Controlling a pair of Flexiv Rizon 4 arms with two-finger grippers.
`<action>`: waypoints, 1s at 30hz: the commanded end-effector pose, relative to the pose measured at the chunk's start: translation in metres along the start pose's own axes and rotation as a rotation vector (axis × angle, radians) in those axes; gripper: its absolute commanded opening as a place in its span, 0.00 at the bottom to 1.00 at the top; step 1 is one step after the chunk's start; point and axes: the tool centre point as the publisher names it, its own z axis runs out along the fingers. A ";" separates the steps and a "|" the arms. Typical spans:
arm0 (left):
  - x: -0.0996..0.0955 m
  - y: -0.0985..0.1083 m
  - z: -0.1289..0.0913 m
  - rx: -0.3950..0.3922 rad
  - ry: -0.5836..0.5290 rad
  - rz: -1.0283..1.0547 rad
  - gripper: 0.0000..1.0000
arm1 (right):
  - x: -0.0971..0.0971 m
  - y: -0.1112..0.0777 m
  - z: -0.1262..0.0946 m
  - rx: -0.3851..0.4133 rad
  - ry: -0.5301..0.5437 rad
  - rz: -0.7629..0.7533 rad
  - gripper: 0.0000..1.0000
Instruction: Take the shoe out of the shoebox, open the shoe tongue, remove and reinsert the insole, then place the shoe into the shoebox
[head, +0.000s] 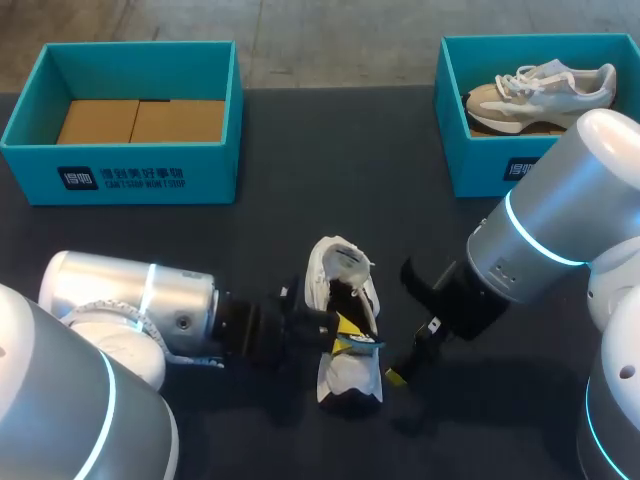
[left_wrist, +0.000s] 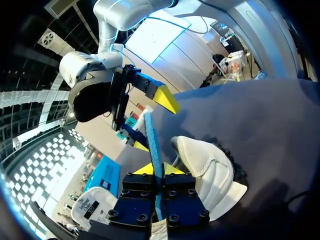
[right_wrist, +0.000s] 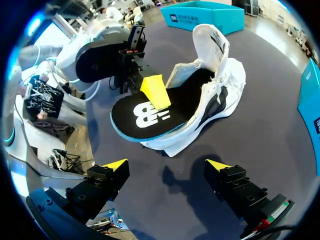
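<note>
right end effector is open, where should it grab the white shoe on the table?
Probably the sidewall rim of the shoe facing the right end effector, coming from that side. It is a thin upright edge, while the insole, pinched by the left end effector, sticks out over the same side.
</note>
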 end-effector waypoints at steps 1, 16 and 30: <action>-0.001 0.001 0.004 -0.002 0.009 0.011 0.00 | 0.001 0.000 0.001 -0.001 -0.002 0.001 1.00; 0.003 0.022 0.003 -0.049 0.019 0.071 0.00 | 0.001 0.000 0.001 -0.001 -0.002 0.001 1.00; 0.001 0.018 0.000 -0.033 0.015 0.053 0.39 | 0.001 0.000 0.001 -0.001 -0.002 0.001 1.00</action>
